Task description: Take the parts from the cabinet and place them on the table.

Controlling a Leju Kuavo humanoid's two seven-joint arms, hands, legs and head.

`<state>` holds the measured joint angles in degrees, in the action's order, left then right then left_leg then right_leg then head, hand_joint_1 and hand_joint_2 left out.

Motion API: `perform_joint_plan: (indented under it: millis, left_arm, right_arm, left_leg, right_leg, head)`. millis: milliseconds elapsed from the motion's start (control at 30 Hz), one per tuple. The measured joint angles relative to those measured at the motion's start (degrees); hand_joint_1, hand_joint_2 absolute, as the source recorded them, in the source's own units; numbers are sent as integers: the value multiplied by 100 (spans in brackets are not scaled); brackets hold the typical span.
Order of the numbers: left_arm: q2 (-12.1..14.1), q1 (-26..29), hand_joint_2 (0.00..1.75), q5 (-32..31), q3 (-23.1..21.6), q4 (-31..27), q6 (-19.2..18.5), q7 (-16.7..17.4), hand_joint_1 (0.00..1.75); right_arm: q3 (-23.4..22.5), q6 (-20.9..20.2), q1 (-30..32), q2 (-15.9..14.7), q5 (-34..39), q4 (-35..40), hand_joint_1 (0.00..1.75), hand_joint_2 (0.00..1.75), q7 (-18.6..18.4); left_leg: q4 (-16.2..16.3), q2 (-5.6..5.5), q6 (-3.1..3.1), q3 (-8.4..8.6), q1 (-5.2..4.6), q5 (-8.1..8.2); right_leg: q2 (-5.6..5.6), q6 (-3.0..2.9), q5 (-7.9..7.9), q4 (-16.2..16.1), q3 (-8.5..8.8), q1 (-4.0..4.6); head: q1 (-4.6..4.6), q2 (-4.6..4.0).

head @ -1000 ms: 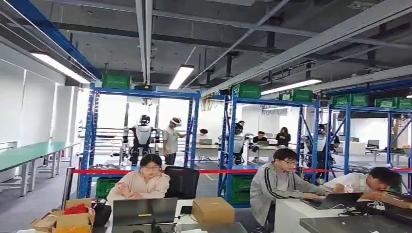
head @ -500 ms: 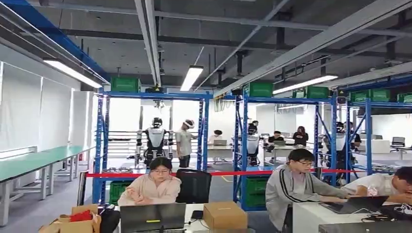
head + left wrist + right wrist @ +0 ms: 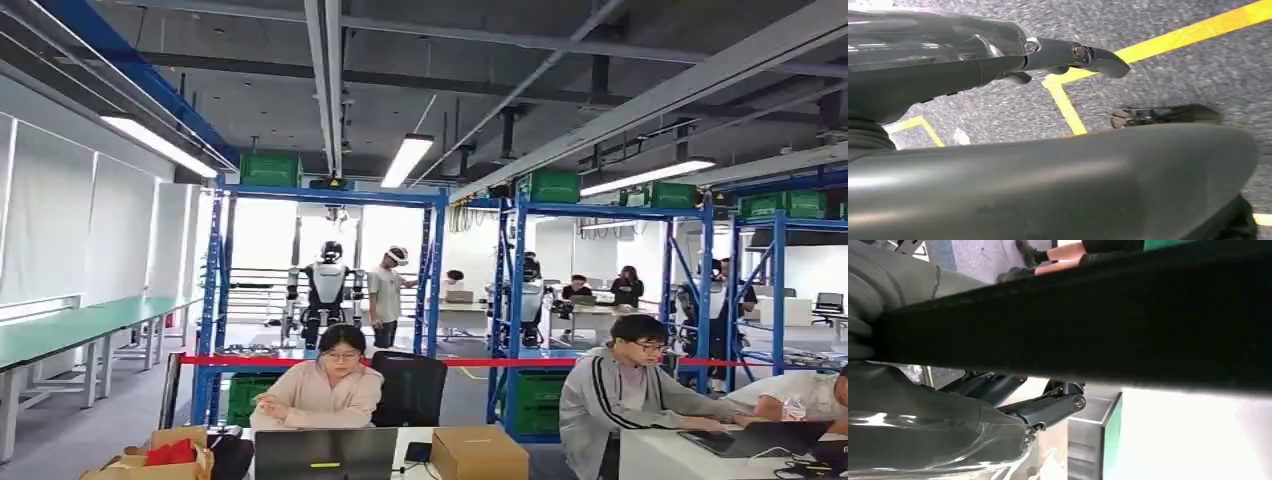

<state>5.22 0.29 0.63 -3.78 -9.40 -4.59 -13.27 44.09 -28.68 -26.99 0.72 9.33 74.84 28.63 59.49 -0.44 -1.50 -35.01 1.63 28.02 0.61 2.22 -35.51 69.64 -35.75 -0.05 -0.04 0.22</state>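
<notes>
While the head view looks straight out across a workshop hall, no cabinet with parts and no target table can be made out with certainty, so I cannot say which way the parts lie from either hand. The blue racks (image 3: 432, 300) stand well beyond the red tape (image 3: 470, 361), behind the seated people at their laptops (image 3: 325, 455); whether one of them is the cabinet is not clear.

The left hand (image 3: 1068, 55) hangs above a grey floor with yellow lines (image 3: 1068, 107). Its dark fingers are stretched out and seem to hold nothing.

The right hand (image 3: 1013, 400) has dark fingers apart with nothing visible between them, but a broad dark band hides much of that picture, so its state stays uncertain. A green-edged surface (image 3: 1113, 430) lies beside it, cut off.

I judge that neither arm is nearer, and the robot must first turn or walk.
</notes>
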Motion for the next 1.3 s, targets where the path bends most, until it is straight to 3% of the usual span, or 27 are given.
perform_joint_plan:
  millis: [67,100,133,200,233,267,333,433,567,600,633,700,733,767,800,867,900,933,967,1067,1100,1133,1167,1200,1233,1267,1300]
  left_arm:
    - [2,-2,0,0,2,0,0,0,0]
    - [0,3,0,0,0,0,0,-2,0]
    - [0,8,0,0,0,0,-2,0,0]
    - [-2,4,0,0,0,0,-7,-7,0]
    - [-15,13,0,-2,-2,0,-7,-13,0]
    - [-24,5,0,0,0,0,-9,-15,0]
    - [-24,2,0,-2,-2,0,-9,-15,0]
    - [-26,-15,0,-11,-4,0,-15,-20,0]
    - [-7,-20,0,-9,-4,0,-4,-20,0]
    - [-4,-1,0,-9,-4,0,-4,-20,0]
    - [-4,9,0,-11,-4,0,-7,-20,0]
    - [4,5,0,-11,-4,0,-9,-22,0]
    - [4,17,0,-11,-4,2,-9,-20,0]
    - [2,-1,0,-11,-7,4,-11,-24,0]
    - [2,-23,0,-11,-7,4,-13,-24,0]
    - [9,14,0,-13,-6,4,-13,-20,0]
    - [9,21,0,-13,-7,4,-13,-20,0]
    - [9,20,0,-13,-7,4,-13,-20,0]
    - [18,8,0,-13,-4,4,-13,-22,0]
    - [20,-11,0,-13,-7,4,-11,-22,0]
    - [22,-10,0,-18,-7,4,-9,-22,0]
    - [22,1,0,-28,-7,4,9,-18,0]
    - [22,11,0,-31,-7,4,22,-15,0]
    - [22,13,0,-33,-7,4,22,-15,0]
    - [22,10,0,-46,-7,4,22,-18,0]
    - [20,9,0,-48,-9,4,24,-20,0]
    - [17,0,0,-48,-9,4,24,-20,0]
  right_arm:
    - [0,4,27,-7,-2,-2,175,175,0]
    - [0,7,29,-9,-2,-2,175,175,0]
    - [0,7,27,-11,0,-2,175,175,0]
    - [-11,20,23,-11,2,0,175,175,0]
    - [-18,20,26,-18,2,-2,175,175,0]
    - [-20,22,22,-24,4,-7,175,175,0]
    - [-28,22,20,-31,4,0,175,175,0]
    - [-37,39,10,-28,13,28,175,175,4]
    - [-35,39,32,-17,20,31,175,175,11]
    - [-35,39,45,-17,24,31,175,175,11]
    - [-35,39,48,-17,24,31,175,175,11]
    - [-35,39,48,-15,24,31,175,175,11]
    - [-35,39,53,-18,26,26,175,175,11]
    - [-33,39,40,-20,29,24,175,175,13]
    - [-44,39,33,-20,31,44,175,175,15]
    - [-42,39,55,-17,37,48,175,175,13]
    - [-48,39,52,-17,37,61,175,175,15]
    - [-48,39,50,-17,35,76,175,175,15]
    - [-48,39,24,-17,39,81,175,175,20]
    - [-46,39,63,-22,42,81,175,175,31]
    - [-46,39,87,-26,42,83,175,175,50]
    - [-48,42,114,-30,42,116,175,175,94]
    - [-52,48,130,-31,39,164,175,175,129]
    - [-61,52,133,-33,37,239,175,175,147]
    - [-85,57,135,-35,37,324,175,175,164]
    - [-129,63,151,-44,39,404,175,175,188]
    - [-164,66,153,-46,44,475,175,175,199]
  left_leg:
    - [1,-2,0,90,-5,80]
    - [0,-4,0,154,-6,130]
    - [-2,-10,5,230,-8,181]
    - [-17,-18,35,383,-7,284]
    - [-46,-20,62,418,14,320]
    - [-81,-25,81,439,21,318]
    - [-73,-12,167,479,9,317]
    - [78,7,190,524,7,393]
    - [1481,6,234,-407,-4,923]
    - [1499,7,255,-510,3,841]
    - [1245,8,284,-481,13,583]
    - [343,13,308,-195,35,-148]
    - [177,9,304,-126,40,-226]
    - [66,16,278,-139,-6,-87]
    - [60,29,190,-135,-23,-85]
    - [32,25,124,-128,-45,-54]
    - [8,23,103,-60,2,-52]
    - [-15,20,74,-3,6,-31]
    - [-25,21,40,36,7,-7]
    - [-23,20,21,129,-3,93]
    - [-23,18,24,175,-7,126]
    - [-24,14,23,232,-11,169]
    - [-27,10,29,293,-16,213]
    - [-33,5,46,370,-17,263]
    - [-47,5,67,410,-11,306]
    - [-75,-2,85,443,-4,311]
    - [-90,0,122,431,8,330]
  right_leg:
    - [-8,5,-196,581,-477,-4]
    - [-8,-3,-80,524,-555,-3]
    - [-8,-27,184,217,-505,1]
    - [-13,-110,937,-817,-196,49]
    - [-24,-158,1019,-1017,-120,90]
    - [-26,-207,906,-1044,-156,118]
    - [-16,-281,959,-1143,-110,144]
    - [-35,-340,942,-1332,177,73]
    - [-36,-386,820,-1326,278,78]
    - [-21,-379,785,-1325,316,74]
    - [-9,-364,738,-1323,381,66]
    - [-5,-311,620,-1304,530,49]
    - [-3,-273,562,-1296,565,50]
    - [-11,-245,547,-1244,541,59]
    - [1,-216,533,-1223,455,70]
    - [-9,-152,488,-1232,495,63]
    - [-8,-128,446,-1229,517,59]
    - [-16,-99,417,-1091,497,55]
    - [-32,-65,331,-765,312,37]
    - [-34,-6,-74,523,-532,-3]
    - [-34,-5,-25,615,-664,-3]
    - [-33,-17,148,468,-668,-1]
    - [-32,-47,438,106,-568,6]
    - [-32,-98,842,-496,-355,29]
    - [-38,-165,1122,-985,-210,77]
    - [-35,-198,940,-947,-186,102]
    - [-32,-273,906,-1075,-136,129]
  head:
    - [0,-2]
    - [0,-2]
    - [0,-2]
    - [0,-2]
    - [4,-2]
    - [0,-2]
    - [-7,0]
    - [-7,2]
    - [-4,0]
    - [-4,0]
    - [-4,0]
    - [-4,-2]
    - [-6,-2]
    - [-6,-2]
    - [-9,2]
    - [-11,0]
    - [-9,0]
    - [-11,2]
    - [-11,0]
    - [-11,-2]
    - [-11,-2]
    - [-13,-2]
    - [-11,-2]
    - [-11,-2]
    - [-11,-2]
    - [-11,-2]
    - [-13,2]
